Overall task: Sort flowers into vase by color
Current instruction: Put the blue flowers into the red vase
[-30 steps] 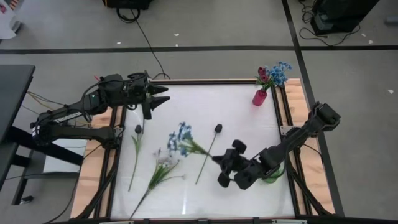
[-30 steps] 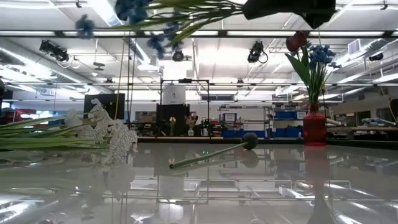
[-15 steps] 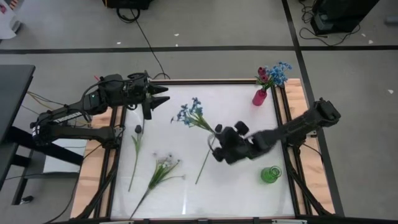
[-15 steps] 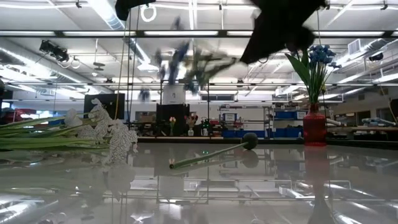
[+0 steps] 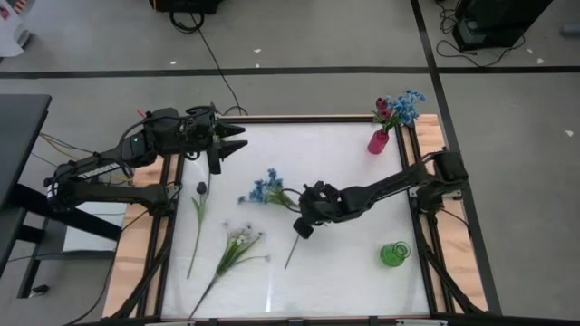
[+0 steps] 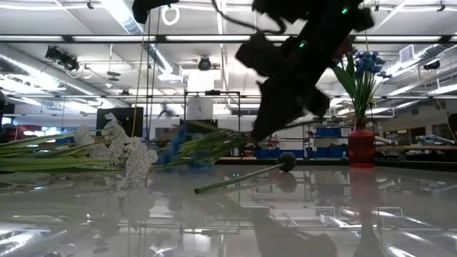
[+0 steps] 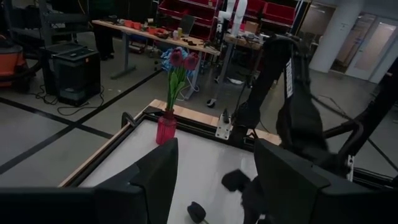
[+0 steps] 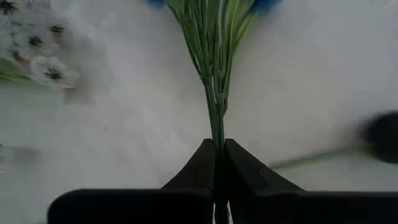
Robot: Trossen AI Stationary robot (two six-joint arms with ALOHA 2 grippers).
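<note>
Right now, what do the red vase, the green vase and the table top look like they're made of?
The red vase looks like tinted glass or clear plastic: see-through red in the low view. The green vase seems alike, translucent green. The table top looks like glossy white board or acrylic, since it mirrors the ceiling lights.

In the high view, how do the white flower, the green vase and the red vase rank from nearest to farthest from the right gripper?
The right gripper is shut on the blue flower near the table's middle.
1. White flower, lying toward the table's left front.
2. Green vase, by the right front edge.
3. Red vase, at the far right corner.
</note>
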